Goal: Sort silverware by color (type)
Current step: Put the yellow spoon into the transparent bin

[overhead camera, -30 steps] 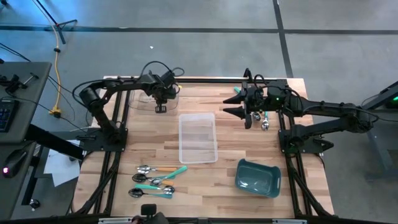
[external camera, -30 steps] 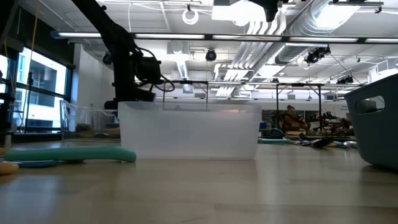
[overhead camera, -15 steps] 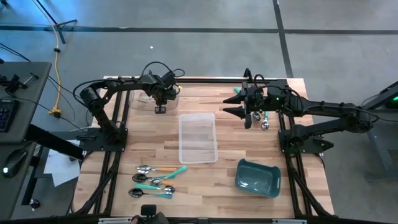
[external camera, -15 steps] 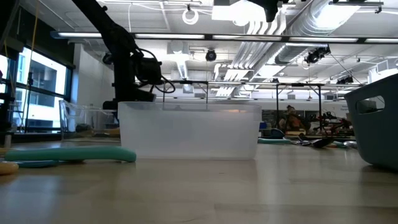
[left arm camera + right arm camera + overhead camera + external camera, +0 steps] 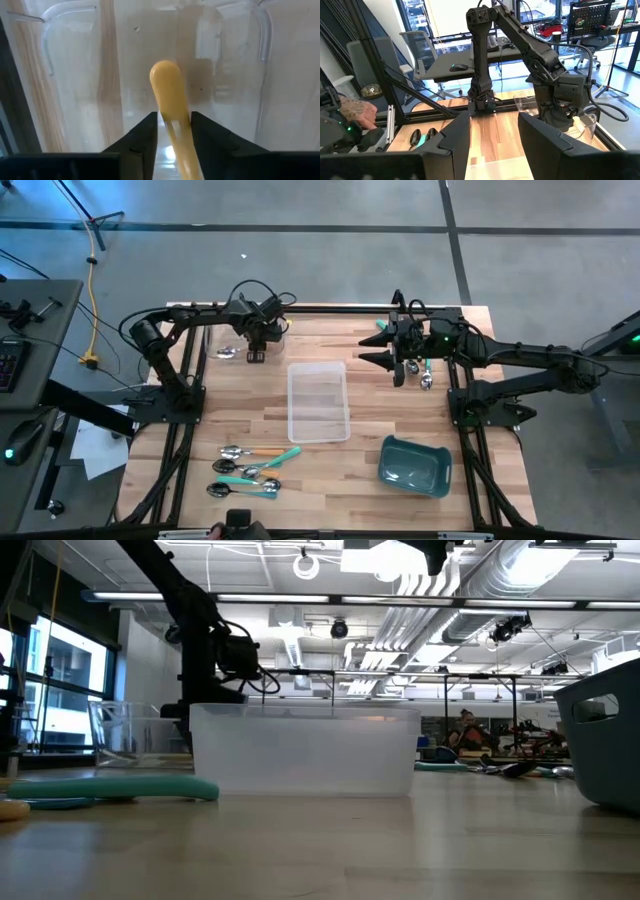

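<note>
Over the table we see our left gripper (image 5: 256,350) above a clear tray (image 5: 236,340) | left wrist: fingers (image 5: 145,135) parted, orange-handled spoon (image 5: 172,115) loose between them | right gripper (image 5: 398,365) idle, spread, holding nothing.

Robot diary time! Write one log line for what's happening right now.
left gripper: over clear tray, fingers apart around orange spoon handle | right gripper: open, waiting at far right | spoons waiting at near edge

place: lab/workshop | cues: ceiling ducts (image 5: 520,570), office chairs (image 5: 412,52)
</note>
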Controlling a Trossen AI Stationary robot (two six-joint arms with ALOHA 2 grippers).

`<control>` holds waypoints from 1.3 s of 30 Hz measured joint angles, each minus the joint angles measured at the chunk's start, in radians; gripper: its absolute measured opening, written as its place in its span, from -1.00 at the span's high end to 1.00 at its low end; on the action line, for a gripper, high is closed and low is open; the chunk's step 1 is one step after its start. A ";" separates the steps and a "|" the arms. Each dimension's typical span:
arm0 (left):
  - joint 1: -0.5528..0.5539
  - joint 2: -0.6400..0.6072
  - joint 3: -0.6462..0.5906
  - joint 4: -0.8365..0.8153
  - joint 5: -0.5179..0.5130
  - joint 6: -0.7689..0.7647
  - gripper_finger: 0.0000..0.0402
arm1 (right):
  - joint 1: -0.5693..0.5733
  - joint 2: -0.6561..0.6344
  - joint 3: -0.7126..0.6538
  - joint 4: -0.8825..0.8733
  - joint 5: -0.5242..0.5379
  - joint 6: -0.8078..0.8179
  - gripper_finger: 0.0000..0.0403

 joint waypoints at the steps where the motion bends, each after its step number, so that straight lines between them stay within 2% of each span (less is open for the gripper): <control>1: 0.000 0.000 0.004 0.000 -0.003 0.000 0.40 | 0.000 0.000 0.000 0.000 0.000 0.000 0.25; 9: 0.000 0.001 0.054 0.001 -0.005 0.000 0.23 | 0.000 0.000 0.000 0.000 0.000 0.000 0.25; 17: 0.000 0.000 0.084 -0.031 -0.019 -0.001 0.21 | 0.000 0.000 0.000 0.000 0.000 0.000 0.25; 24: 0.000 -0.001 0.139 -0.139 -0.034 -0.043 0.21 | 0.000 0.000 0.000 0.000 0.000 -0.003 0.25; 31: 0.028 -0.080 0.219 -0.181 0.096 -0.197 0.21 | 0.000 0.000 0.000 0.000 0.000 -0.003 0.25; 39: 0.063 -0.356 0.222 -0.126 0.295 -0.382 0.21 | 0.000 0.000 0.000 0.000 0.000 -0.003 0.25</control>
